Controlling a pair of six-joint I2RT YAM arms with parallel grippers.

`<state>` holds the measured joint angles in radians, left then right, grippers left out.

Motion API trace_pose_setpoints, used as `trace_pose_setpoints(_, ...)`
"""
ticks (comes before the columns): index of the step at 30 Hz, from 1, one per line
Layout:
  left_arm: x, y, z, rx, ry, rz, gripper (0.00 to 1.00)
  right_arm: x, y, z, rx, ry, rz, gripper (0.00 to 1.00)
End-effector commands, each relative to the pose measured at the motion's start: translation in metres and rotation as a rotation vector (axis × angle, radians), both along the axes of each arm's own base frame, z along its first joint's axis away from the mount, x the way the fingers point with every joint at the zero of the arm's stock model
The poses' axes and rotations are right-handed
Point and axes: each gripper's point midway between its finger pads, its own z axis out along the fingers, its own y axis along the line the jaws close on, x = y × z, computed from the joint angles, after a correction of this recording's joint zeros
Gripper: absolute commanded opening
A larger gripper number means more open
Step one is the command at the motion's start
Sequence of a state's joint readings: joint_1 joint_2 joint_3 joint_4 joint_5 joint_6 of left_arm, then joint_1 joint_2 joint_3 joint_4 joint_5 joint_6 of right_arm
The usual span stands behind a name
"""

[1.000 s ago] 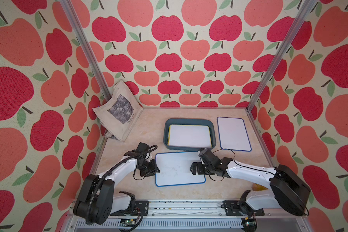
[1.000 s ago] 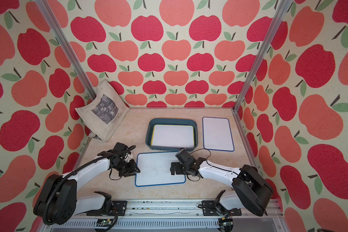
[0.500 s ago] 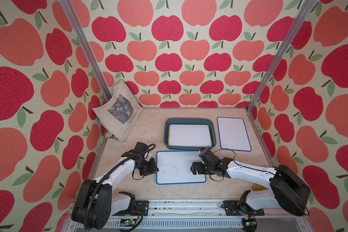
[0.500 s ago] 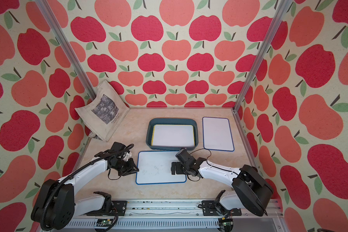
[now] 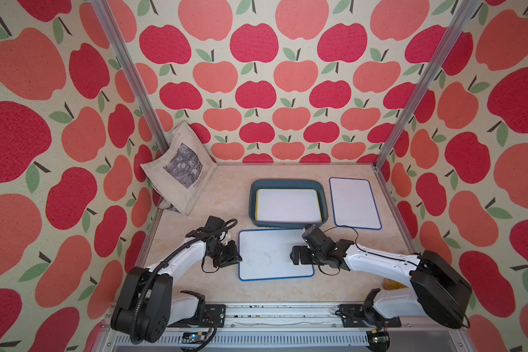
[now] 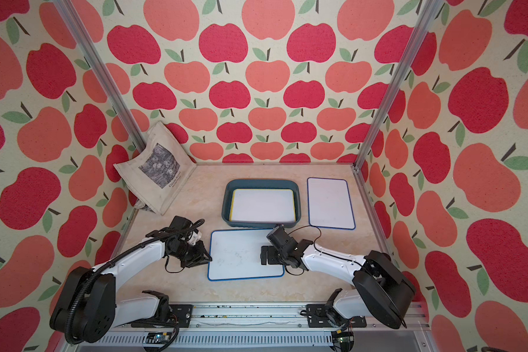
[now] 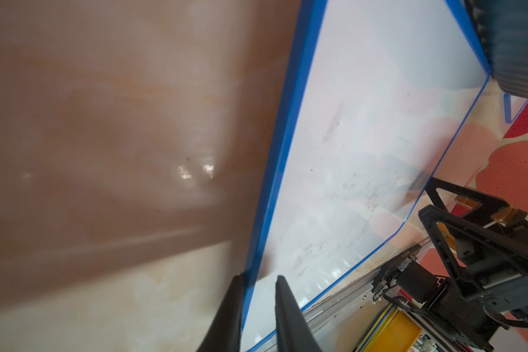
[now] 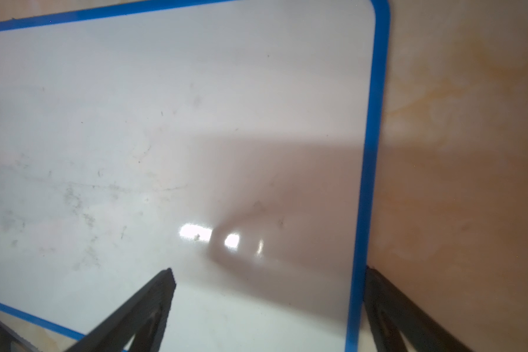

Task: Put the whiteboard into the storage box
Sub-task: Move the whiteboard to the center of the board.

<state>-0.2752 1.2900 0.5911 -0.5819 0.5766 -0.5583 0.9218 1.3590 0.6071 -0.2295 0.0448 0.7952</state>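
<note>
Left hand: my left hand (image 7: 256,279) is closing around the left edge of the near whiteboard (image 5: 269,256), with one finger on each side of its blue rim (left wrist view).
Right hand: my right hand (image 8: 269,269) stands wide and holds nothing. One finger is over the board's white face, the other past the blue rim over the tabletop (image 5: 272,289).
Board: the near whiteboard is blue-rimmed with faint marker smudges and lies between my two hands. Its far long edge is just beside the storage box (image 5: 287,183); it is outside the box. I cannot tell if the left edge is raised.
Box: the storage box holds a yellow-rimmed whiteboard (image 5: 287,204) lying flat.
Spare: a third whiteboard (image 5: 354,202), blue-rimmed, lies flat just right of the box.
Corner: a beige tote bag (image 5: 180,167) leans at back left.
</note>
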Motion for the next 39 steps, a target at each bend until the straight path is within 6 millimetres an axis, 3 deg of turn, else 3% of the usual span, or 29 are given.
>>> trace_pose_setpoints(1,0.019,-0.027,0.016,-0.100,-0.056,-0.061,0.23,-0.053,0.007,-0.020,0.053,0.228,0.085,0.99)
trace_pose_setpoints(6,0.022,-0.022,-0.004,-0.007,-0.005,-0.068,0.28,-0.054,-0.002,-0.022,0.025,0.225,0.072,0.99)
trace_pose_setpoints(10,0.022,-0.004,-0.019,0.155,0.041,-0.060,0.33,-0.054,-0.012,-0.025,-0.013,0.220,0.058,0.99)
trace_pose_setpoints(16,0.018,0.012,-0.019,0.277,0.046,-0.076,0.39,-0.050,-0.025,-0.025,-0.076,0.203,0.059,0.99)
trace_pose_setpoints(24,0.007,0.032,-0.022,0.415,0.073,-0.086,0.45,-0.050,-0.027,-0.025,-0.086,0.194,0.067,0.99)
trace_pose_setpoints(28,0.006,0.021,-0.023,0.354,0.076,-0.097,0.46,-0.050,-0.026,-0.025,-0.076,0.198,0.069,0.99)
trace_pose_setpoints(39,-0.016,-0.033,-0.048,0.189,0.160,-0.190,0.49,-0.053,-0.021,-0.029,-0.032,0.214,0.056,0.99)
